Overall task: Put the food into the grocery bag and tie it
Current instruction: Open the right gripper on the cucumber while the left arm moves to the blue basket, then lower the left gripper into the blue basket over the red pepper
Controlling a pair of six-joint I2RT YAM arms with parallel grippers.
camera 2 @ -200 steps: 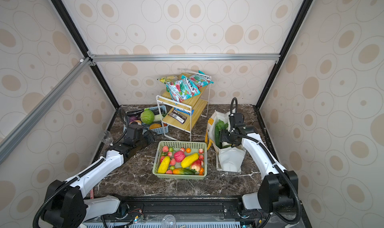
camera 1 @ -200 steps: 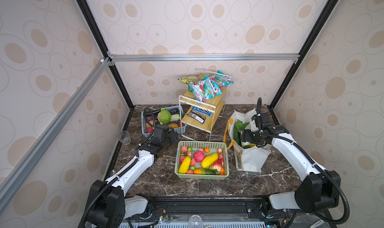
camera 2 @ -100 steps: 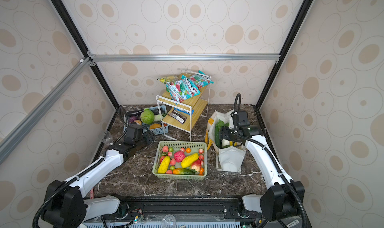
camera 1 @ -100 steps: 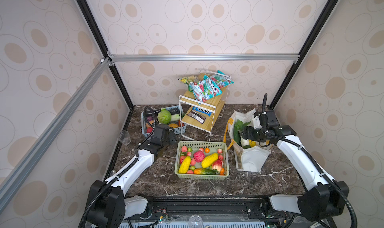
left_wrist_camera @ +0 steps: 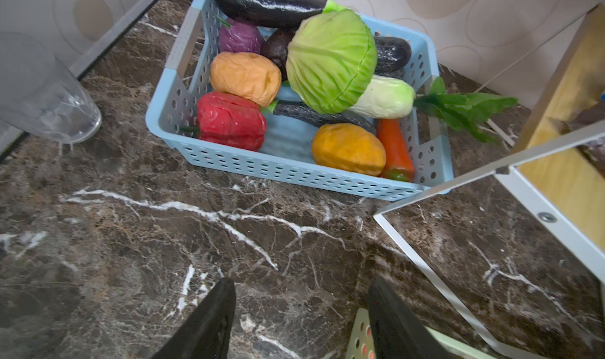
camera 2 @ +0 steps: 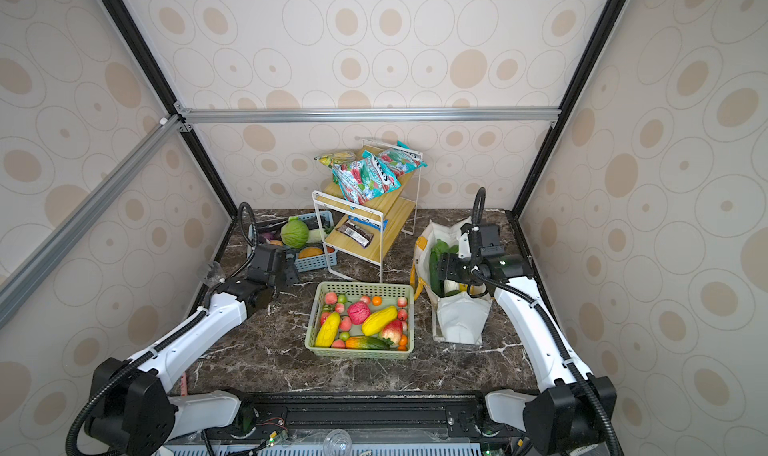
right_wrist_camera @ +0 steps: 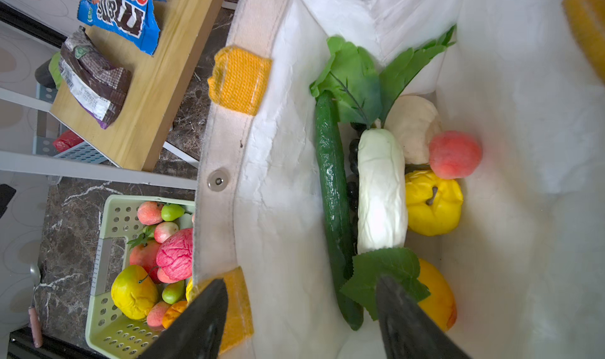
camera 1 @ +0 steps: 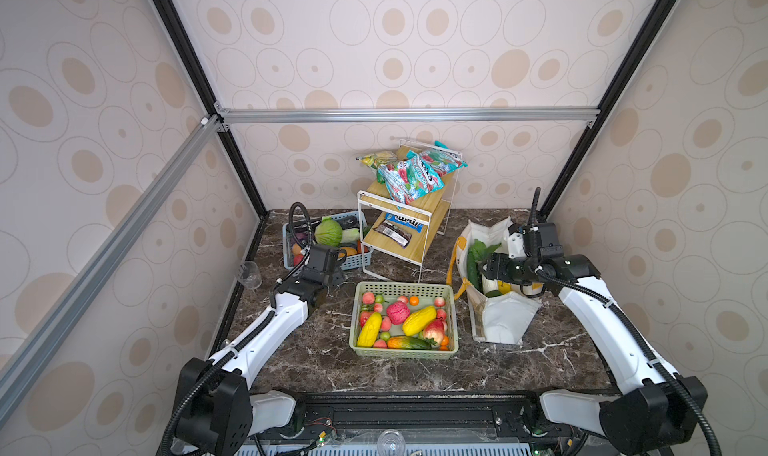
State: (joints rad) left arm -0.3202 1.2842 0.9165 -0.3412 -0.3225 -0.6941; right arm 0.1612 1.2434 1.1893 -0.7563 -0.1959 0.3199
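Clearly, in both top views the grocery bag (camera 1: 500,318) (camera 2: 457,323) stands open on the marble table (camera 1: 316,350), just beside the green basket (camera 1: 401,286) of toy fruit. The right gripper (camera 1: 484,269) (camera 2: 440,271) hangs over the bag's mouth. The left gripper (camera 1: 336,277) (camera 2: 291,276) hovers low over the table between the blue basket (camera 1: 359,262) and the green one.

The left wrist view shows the left gripper (left_wrist_camera: 301,292) with fingers apart and nothing between them. Bare marble lies below it, and the blue basket (left_wrist_camera: 294,174), with its cabbage (left_wrist_camera: 330,62) and red pepper (left_wrist_camera: 230,121), sits ahead.

The right wrist view shows the right gripper (right_wrist_camera: 301,295) spread wide and empty, over the bag's open mouth. Inside the bag lie a cucumber (right_wrist_camera: 330,183), a white radish (right_wrist_camera: 379,190), a yellow fruit (right_wrist_camera: 432,203), a peach (right_wrist_camera: 455,154), a pale bulb (right_wrist_camera: 412,128) and an orange fruit (right_wrist_camera: 438,295).

This looks like the pause between drops, with plenty of fruit left in the green basket (right_wrist_camera: 108,308). To do it well, the right arm should rise straight clear of the soft rim before swinging away, so that a finger does not catch the cloth or the mustard patch (right_wrist_camera: 240,79) and fold the mouth shut. The bag looks well filled, so later pieces should go down on the open side near the peach.
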